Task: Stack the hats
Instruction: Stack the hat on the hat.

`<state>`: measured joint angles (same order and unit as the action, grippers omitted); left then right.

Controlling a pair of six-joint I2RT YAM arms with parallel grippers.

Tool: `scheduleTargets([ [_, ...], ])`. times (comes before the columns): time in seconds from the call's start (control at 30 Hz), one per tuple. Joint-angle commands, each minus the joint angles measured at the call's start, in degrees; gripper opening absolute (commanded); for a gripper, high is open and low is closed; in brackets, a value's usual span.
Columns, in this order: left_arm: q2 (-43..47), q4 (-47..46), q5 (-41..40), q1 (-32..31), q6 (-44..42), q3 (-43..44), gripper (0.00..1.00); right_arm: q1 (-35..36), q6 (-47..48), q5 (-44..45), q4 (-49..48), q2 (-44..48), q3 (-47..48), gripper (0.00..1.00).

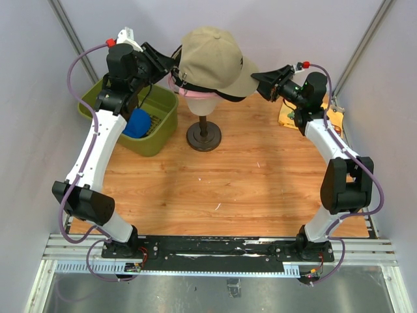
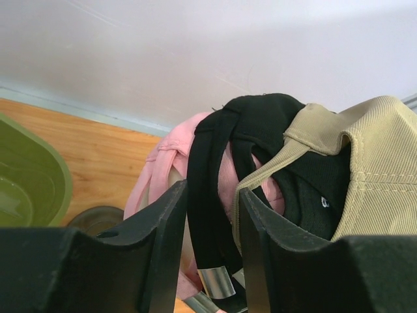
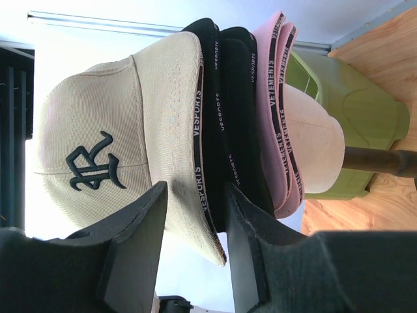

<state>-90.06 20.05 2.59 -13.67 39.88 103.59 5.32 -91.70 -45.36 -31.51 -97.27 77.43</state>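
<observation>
Top external view, left to right. Far left: olive-green bin (image 1: 156,134) on the bench (image 1: 247,182), with a bright blue cap (image 1: 137,122) lying inside it. Next, left hand (image 1: 173,65) at the back of the hat stack, fingers a narrow way apart, a black rear strap (image 2: 210,163) lying in the gap. Centre: the stack sits on a cream mannequin head (image 3: 316,143) over a dark stand (image 1: 204,135), with two pink caps (image 1: 189,93) lowest, two black caps (image 3: 228,91) above it and the beige cap (image 1: 212,55) on top. Far side, right hand (image 1: 257,77) at the brims, fingers partway apart, beige brim edge between them, loose.
</observation>
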Motion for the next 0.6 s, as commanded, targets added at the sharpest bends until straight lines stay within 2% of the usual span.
scheduleTargets([
  [0.0, -1.05, 6.93, -1.47, 0.53, -0.24, -1.47, 0.42, 0.14, 2.58, 0.23, 4.61, 0.03, -1.93, 0.42],
  [0.57, 0.19, 3.14, -0.94, 1.69, 3.11, 1.53, 0.49, -0.89, 2.46, 0.14, 4.24, 1.24, -1.51, 0.45],
])
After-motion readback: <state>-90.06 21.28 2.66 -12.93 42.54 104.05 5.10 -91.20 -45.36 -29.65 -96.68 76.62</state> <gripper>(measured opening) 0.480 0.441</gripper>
